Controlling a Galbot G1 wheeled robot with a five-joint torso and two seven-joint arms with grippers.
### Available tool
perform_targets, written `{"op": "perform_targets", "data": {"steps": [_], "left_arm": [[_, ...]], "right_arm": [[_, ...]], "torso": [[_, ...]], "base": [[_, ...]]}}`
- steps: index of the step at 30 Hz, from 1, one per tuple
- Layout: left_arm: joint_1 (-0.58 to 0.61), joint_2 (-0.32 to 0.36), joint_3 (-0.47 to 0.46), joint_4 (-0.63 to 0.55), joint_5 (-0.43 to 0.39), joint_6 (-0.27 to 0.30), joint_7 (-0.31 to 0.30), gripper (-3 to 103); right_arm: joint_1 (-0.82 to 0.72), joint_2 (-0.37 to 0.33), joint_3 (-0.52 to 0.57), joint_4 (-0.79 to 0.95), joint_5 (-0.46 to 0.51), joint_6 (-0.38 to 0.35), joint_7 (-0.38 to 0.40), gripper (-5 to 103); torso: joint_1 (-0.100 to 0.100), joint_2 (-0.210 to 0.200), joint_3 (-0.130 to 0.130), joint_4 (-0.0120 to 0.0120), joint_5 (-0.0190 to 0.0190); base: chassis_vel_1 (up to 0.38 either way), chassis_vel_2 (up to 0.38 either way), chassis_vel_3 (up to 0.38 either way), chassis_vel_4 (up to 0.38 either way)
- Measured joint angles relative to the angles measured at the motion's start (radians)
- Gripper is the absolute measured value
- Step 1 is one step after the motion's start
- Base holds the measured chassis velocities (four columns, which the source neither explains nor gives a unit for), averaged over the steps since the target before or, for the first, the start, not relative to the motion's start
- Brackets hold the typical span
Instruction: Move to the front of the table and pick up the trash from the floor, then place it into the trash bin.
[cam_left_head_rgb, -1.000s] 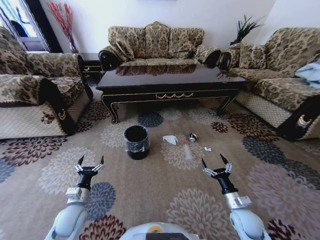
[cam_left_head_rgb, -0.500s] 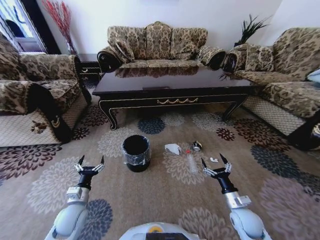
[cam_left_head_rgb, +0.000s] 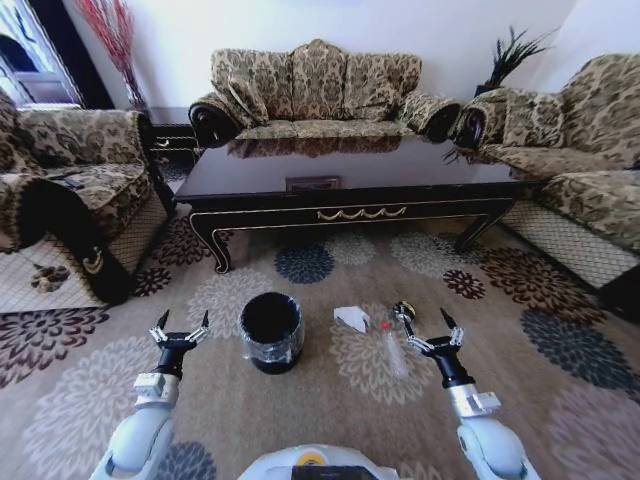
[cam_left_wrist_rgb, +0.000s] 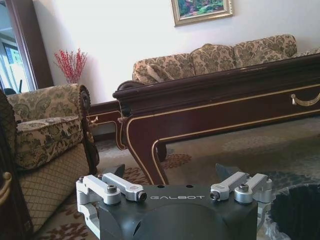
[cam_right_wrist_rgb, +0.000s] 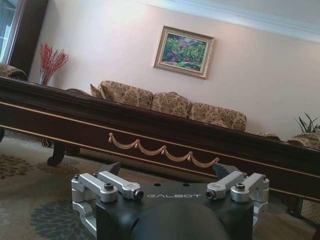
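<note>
The long dark-brown table with gold ornament stands across the carpet ahead, also in the left wrist view as the table and in the right wrist view as the table. On the carpet before it lies the trash: a crumpled white paper, a clear bottle with a red cap, and a small shiny round object. The black trash bin with a clear liner stands left of the trash. My left gripper hangs open left of the bin. My right gripper is open, seen just right of the bottle.
Patterned sofas surround the table: one behind it, an armchair on the left, another sofa on the right. A small dark side table stands in the back left corner. Flowered carpet lies open around the bin.
The whole head view has shifted: the camera has come closer, so the table, bin and trash appear nearer and lower. Both arms hold the same pose, grippers open.
</note>
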Motion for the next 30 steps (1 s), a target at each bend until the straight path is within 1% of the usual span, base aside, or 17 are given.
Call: {"op": "perform_targets", "data": {"steps": [3, 5, 7, 8, 9, 11, 12, 14, 16, 17, 20, 21, 24, 25, 26, 28, 30], "left_arm": [[0.0, 0.007, 0.004, -0.01, -0.01, 0.012, -0.001, 100], [-0.005, 0.023, 0.014, -0.024, -0.025, 0.041, -0.007, 100], [-0.016, 0.043, 0.031, -0.042, -0.051, 0.093, -0.019, 100], [-0.016, 0.043, 0.031, -0.042, -0.051, 0.093, -0.019, 100], [-0.023, 0.055, 0.042, -0.055, -0.076, 0.132, -0.033, 100], [-0.046, 0.085, 0.079, -0.091, -0.191, 0.234, -0.081, 100], [-0.046, 0.085, 0.079, -0.091, -0.191, 0.234, -0.081, 100], [-0.085, 0.12, 0.112, -0.126, -0.313, 0.324, -0.138, 100], [-0.116, 0.165, 0.129, -0.155, -0.418, 0.415, -0.191, 100], [-0.116, 0.165, 0.129, -0.155, -0.418, 0.415, -0.191, 100], [-0.13, 0.227, 0.132, -0.181, -0.517, 0.52, -0.239, 100], [-0.13, 0.227, 0.132, -0.181, -0.517, 0.52, -0.239, 100], [-0.156, 0.269, 0.152, -0.171, -0.612, 0.627, -0.295, 100], [-0.156, 0.269, 0.152, -0.171, -0.612, 0.627, -0.295, 100], [-0.159, 0.274, 0.153, -0.164, -0.637, 0.645, -0.306, 100], [-0.179, 0.28, 0.16, -0.143, -0.686, 0.67, -0.324, 100], [-0.194, 0.284, 0.169, -0.132, -0.703, 0.673, -0.329, 100]], "right_arm": [[0.0, 0.001, 0.0, 0.0, 0.0, 0.001, 0.0, 100], [-0.002, 0.002, 0.0, 0.0, 0.0, 0.003, 0.001, 100], [-0.003, 0.003, 0.0, -0.002, -0.001, 0.006, 0.001, 100], [-0.003, 0.003, 0.0, -0.002, -0.001, 0.006, 0.001, 100], [-0.004, 0.004, 0.0, -0.003, -0.001, 0.006, 0.0, 100], [-0.004, 0.003, 0.0, -0.004, -0.002, 0.007, 0.001, 100], [-0.004, 0.003, 0.0, -0.004, -0.002, 0.007, 0.001, 100], [-0.004, 0.001, 0.0, -0.005, -0.003, 0.007, 0.0, 100], [0.004, -0.006, -0.008, -0.009, -0.004, 0.007, 0.001, 100], [0.004, -0.006, -0.008, -0.009, -0.004, 0.007, 0.001, 100], [0.031, -0.028, -0.034, -0.024, -0.004, 0.004, 0.003, 100], [0.031, -0.028, -0.034, -0.024, -0.004, 0.004, 0.003, 100], [0.04, -0.037, -0.043, -0.037, -0.003, 0.004, 0.003, 100], [0.04, -0.037, -0.043, -0.037, -0.003, 0.004, 0.003, 100], [0.047, -0.042, -0.051, -0.041, -0.002, 0.004, 0.003, 100], [0.065, -0.052, -0.069, -0.05, 0.0, 0.003, 0.003, 100], [0.067, -0.054, -0.074, -0.052, 0.0, 0.003, 0.003, 100]], "torso": [[0.0, 0.0, 0.0, 0.0, 0.0002], [0.0, 0.0, 0.0, -0.0001, 0.0002], [0.0, 0.0, 0.0, -0.0001, 0.0003], [0.0, 0.0, 0.0, -0.0001, 0.0003], [0.0, 0.0, 0.0, 0.0, 0.0004], [0.0, 0.0, 0.0, 0.0, 0.0], [0.0, 0.0, 0.0, 0.0, 0.0], [0.0, 0.0, 0.0, 0.0, 0.0001], [0.0, 0.0, 0.0, -0.0008, 0.0002], [0.0, 0.0, 0.0, -0.0008, 0.0002], [0.0, 0.0, 0.0, 0.0003, 0.0004], [0.0, 0.0, 0.0, 0.0003, 0.0004], [0.0, 0.0, 0.0, -0.0004, 0.0001], [0.0, 0.0, 0.0, -0.0004, 0.0001], [0.0, 0.0, 0.0, -0.0005, 0.0001], [0.0, 0.0, 0.0, 0.0005, 0.0002], [0.0, 0.0, 0.0, 0.0004, 0.0002]], "base": [[0.0, 0.0, 0.0, 0.0], [0.0, 0.0, 0.0, 0.0], [0.0, 0.0, 0.0, 0.0], [0.0, 0.0, 0.0, 0.0], [0.0, 0.0, 0.0, 0.0], [0.0, 0.0, 0.0, 0.0], [0.0, 0.0, 0.0, 0.0], [0.0, 0.0, 0.0, 0.0], [0.0, 0.0, 0.0, 0.0], [0.0, 0.0, 0.0, 0.0], [0.0, 0.0, 0.0, 0.0], [0.0, 0.0, 0.0, 0.0], [0.0, 0.0, 0.0, 0.0], [0.0, 0.0, 0.0, 0.0], [0.0, 0.0, 0.0, 0.0], [0.0, 0.0, 0.0, 0.0], [0.0, 0.0, 0.0, 0.0]]}}
